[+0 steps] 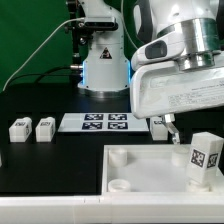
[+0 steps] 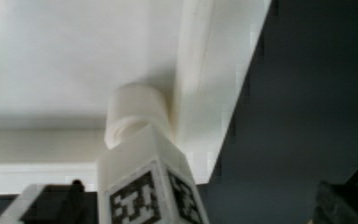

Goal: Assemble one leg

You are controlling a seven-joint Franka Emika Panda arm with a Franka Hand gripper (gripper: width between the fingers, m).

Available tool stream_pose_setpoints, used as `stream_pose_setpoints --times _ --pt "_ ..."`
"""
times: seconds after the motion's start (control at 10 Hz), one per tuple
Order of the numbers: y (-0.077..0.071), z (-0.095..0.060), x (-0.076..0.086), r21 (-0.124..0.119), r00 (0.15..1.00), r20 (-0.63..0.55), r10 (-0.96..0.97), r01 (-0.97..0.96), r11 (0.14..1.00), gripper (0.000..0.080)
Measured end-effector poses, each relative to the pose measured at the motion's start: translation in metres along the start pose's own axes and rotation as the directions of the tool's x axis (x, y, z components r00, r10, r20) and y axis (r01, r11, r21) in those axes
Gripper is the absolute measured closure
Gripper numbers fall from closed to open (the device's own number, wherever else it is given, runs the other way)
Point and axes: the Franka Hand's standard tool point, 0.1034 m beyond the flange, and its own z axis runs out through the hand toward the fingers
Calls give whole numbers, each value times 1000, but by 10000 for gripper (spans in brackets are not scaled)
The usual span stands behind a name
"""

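One leg (image 1: 204, 158), a small white block with a black-and-white tag, stands upright at the exterior view's right end of the large white panel (image 1: 150, 172). My gripper (image 1: 172, 130) hangs just behind it. In the wrist view this leg (image 2: 153, 192) stands between my two dark fingertips, nearer one of them (image 2: 48, 203). My gripper (image 2: 202, 203) is open, the jaws set wide apart. A round corner socket (image 2: 137, 112) of the panel (image 2: 51, 60) lies beyond the leg. I cannot tell whether a finger touches the leg.
Two more legs (image 1: 20, 128) (image 1: 45, 127) lie on the black table at the exterior view's left. The marker board (image 1: 95, 122) lies at the back centre. Two round sockets (image 1: 118, 155) (image 1: 120, 185) sit at the panel's left end. The robot base (image 1: 103, 65) stands behind.
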Motion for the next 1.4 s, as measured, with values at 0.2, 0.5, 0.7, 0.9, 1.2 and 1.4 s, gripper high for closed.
stream_pose_setpoints --times 0.2,0.5,0.7,0.9,1.2,1.4 --pt "0 0 0 0 1000 0 0 0 1000 150" --pt "0 0 0 0 1000 0 0 0 1000 150" --pt "2 -7 -1 0 992 126 -3 3 1000 150" --pt "0 -22 11 4 977 212 -5 4 1000 150" --pt "10 -25 19 13 867 498 0 -8 1000 150" --pt "13 -19 29 19 818 575 5 -19 1000 150"
